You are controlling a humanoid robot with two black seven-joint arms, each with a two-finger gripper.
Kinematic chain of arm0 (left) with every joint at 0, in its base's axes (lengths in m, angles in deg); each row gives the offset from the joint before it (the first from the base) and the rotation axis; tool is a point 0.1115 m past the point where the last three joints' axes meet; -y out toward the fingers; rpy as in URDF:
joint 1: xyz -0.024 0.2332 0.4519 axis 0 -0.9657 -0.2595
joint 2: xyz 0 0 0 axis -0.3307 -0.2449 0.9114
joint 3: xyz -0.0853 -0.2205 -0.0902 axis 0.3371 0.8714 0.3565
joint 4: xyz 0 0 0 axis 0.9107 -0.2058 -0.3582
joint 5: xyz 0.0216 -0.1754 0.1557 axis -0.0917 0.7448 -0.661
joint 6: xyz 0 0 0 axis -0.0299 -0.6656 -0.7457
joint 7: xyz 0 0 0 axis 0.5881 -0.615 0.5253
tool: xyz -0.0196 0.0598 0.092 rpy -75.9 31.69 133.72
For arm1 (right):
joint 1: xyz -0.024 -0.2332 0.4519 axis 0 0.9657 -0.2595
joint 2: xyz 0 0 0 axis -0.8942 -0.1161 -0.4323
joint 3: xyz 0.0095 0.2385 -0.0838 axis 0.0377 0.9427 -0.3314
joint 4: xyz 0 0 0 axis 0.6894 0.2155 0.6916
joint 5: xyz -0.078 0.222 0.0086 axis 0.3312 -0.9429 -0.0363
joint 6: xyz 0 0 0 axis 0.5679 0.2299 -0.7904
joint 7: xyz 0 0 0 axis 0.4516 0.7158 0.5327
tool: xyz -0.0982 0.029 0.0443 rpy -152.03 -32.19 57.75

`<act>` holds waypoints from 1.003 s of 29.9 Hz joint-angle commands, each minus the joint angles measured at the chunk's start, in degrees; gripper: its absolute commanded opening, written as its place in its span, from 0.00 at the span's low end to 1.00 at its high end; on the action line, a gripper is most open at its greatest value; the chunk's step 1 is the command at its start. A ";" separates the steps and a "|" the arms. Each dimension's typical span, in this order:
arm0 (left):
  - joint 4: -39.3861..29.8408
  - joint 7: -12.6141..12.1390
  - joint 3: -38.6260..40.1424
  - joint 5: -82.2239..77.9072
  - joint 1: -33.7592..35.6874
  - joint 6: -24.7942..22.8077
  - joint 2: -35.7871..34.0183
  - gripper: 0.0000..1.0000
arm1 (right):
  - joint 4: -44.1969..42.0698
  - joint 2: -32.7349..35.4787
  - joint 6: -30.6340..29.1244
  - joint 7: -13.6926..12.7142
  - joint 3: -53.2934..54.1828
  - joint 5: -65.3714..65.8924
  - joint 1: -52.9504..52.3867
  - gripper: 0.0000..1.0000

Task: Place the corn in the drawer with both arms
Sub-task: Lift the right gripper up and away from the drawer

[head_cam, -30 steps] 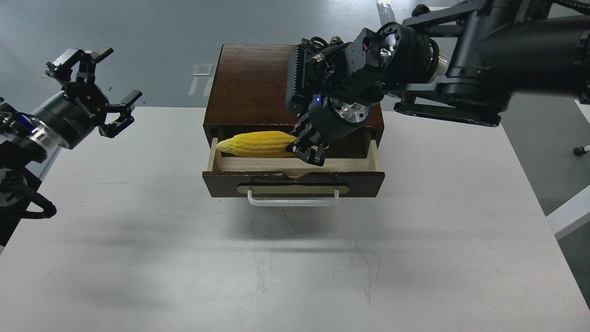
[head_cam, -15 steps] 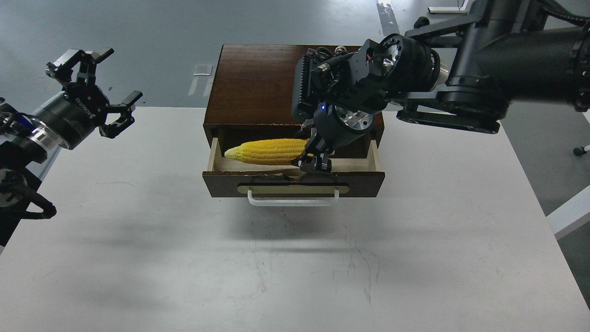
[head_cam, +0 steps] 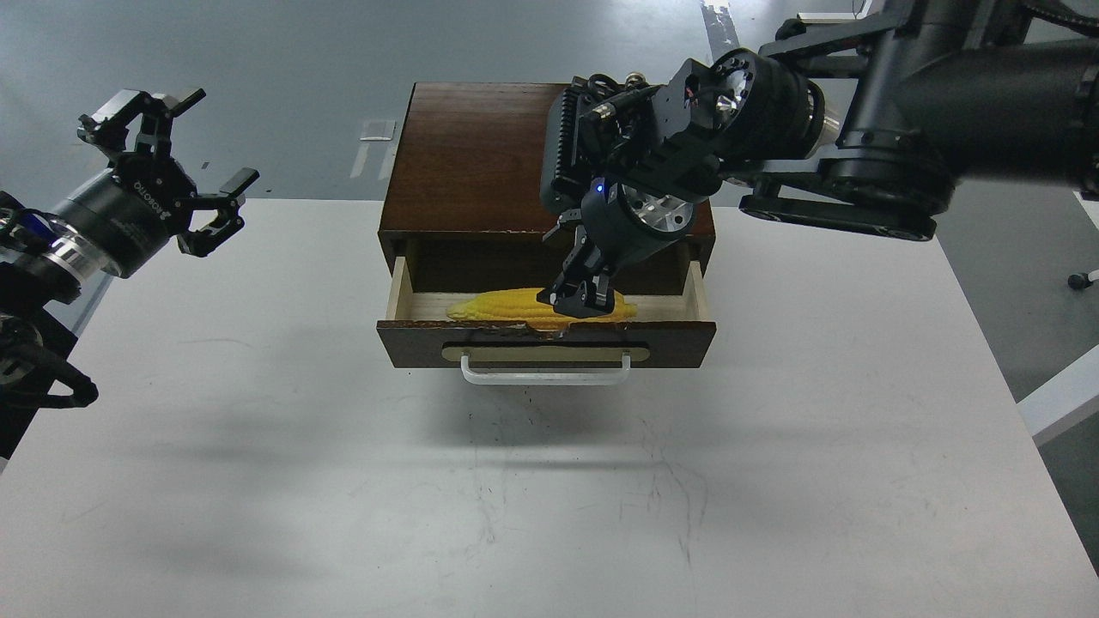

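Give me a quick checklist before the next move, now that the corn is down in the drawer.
1. Corn lying inside the drawer: ok.
2. Drawer open, not yet shut: ok.
3. Right gripper released from the corn: cannot tell; its fingers are dark and sit right over the cob.
4. Right gripper clear of the drawer before closing: not ok; it hangs inside the opening.
5. Left gripper open and free: ok; it is off to the left, away from the box.
6. Handle unobstructed: ok.
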 commanded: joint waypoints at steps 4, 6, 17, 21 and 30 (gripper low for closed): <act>0.01 0.00 0.18 0.00 -0.06 0.00 0.00 0.98 | -0.76 5.60 -0.12 0.00 5.38 -13.99 -0.60 0.92; 0.01 0.00 0.26 0.00 -0.06 0.00 0.09 0.98 | -1.98 7.97 -0.38 0.00 6.78 -21.89 0.36 0.96; 0.01 0.00 0.44 0.00 -0.24 0.00 1.05 0.98 | -11.48 20.20 0.40 0.00 21.80 -61.93 23.81 0.97; 0.10 0.00 0.44 0.00 -0.41 0.00 1.84 0.98 | -14.81 22.49 0.49 0.00 33.82 -66.93 38.03 0.98; 0.10 0.00 0.44 -0.09 -2.26 0.00 2.63 0.98 | -16.66 21.09 0.49 0.00 55.47 -76.95 61.08 1.00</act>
